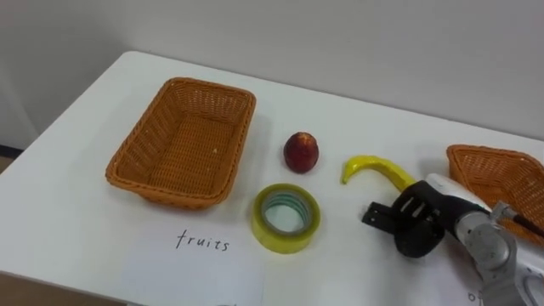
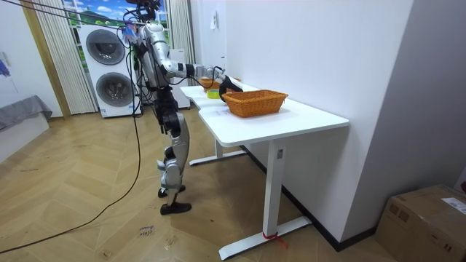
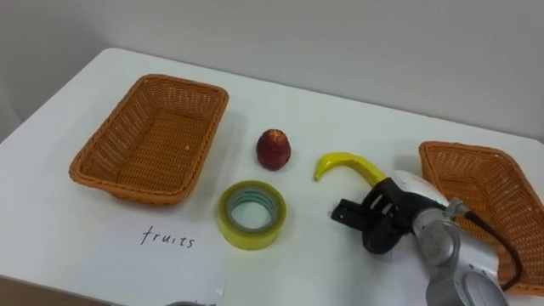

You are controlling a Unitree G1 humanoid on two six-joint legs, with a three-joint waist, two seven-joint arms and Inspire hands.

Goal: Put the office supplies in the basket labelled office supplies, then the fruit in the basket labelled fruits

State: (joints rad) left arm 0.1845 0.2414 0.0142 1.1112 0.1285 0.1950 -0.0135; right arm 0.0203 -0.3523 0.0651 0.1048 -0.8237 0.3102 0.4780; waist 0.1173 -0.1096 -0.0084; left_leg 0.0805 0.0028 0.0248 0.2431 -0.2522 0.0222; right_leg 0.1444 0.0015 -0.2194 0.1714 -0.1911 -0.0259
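A yellow banana (image 1: 370, 164) lies on the white table (image 1: 76, 212), to the right of a red apple (image 1: 301, 151). My right hand (image 1: 416, 217) comes in from the lower right and rests at the banana's right end, its dark fingers (image 1: 380, 214) loosely extended leftward just below the fruit, not wrapped round it. A yellow tape roll (image 1: 265, 224) lies flat in front of the apple. An empty wicker basket (image 1: 127, 153) stands at the left, behind a paper sheet (image 1: 204, 255) marked as the fruit label. A second wicker basket (image 1: 476, 157) sits at the right edge.
In the room view I stand at the long side of the white desk (image 2: 306, 120), which runs along a white wall, with one arm reaching over it. A wicker basket (image 2: 255, 102) sits on the desk nearest the camera. Two stacked washing machines (image 2: 105, 69) stand behind me.
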